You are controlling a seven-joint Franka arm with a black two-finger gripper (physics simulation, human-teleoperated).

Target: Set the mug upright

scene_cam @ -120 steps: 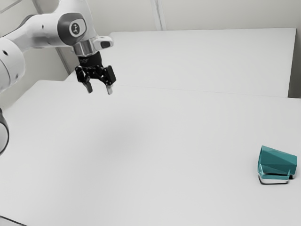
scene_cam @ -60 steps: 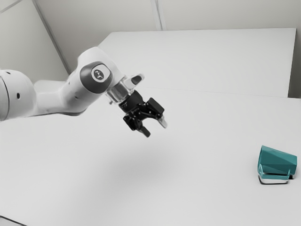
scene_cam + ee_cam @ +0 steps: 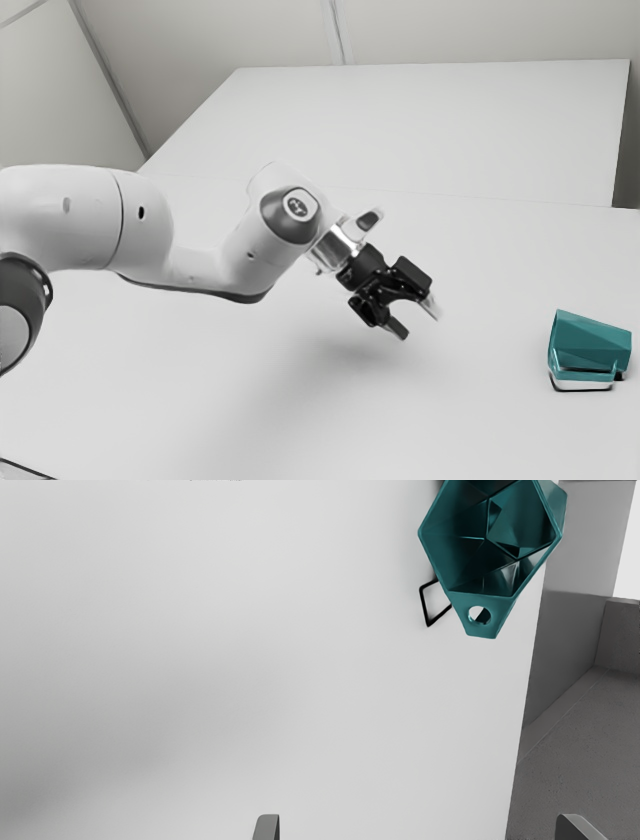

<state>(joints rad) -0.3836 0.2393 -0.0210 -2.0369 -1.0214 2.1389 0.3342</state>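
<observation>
White table point(image 3: 480, 430) w/ the arm point(image 3: 70, 220) reaching out over it from the ext. view's left, its black gripper point(image 3: 417, 322) tilted & above the tabletop, well apart from the mug. Teal mug point(image 3: 590, 345) lies on its side nr one table edge, toward the ext. view's right, mouth facing the gripper, thin blk outline point(image 3: 424, 607) on the table just beside it. Fingers point(image 3: 267, 827) wide apart, nothing btwn 'em.
</observation>
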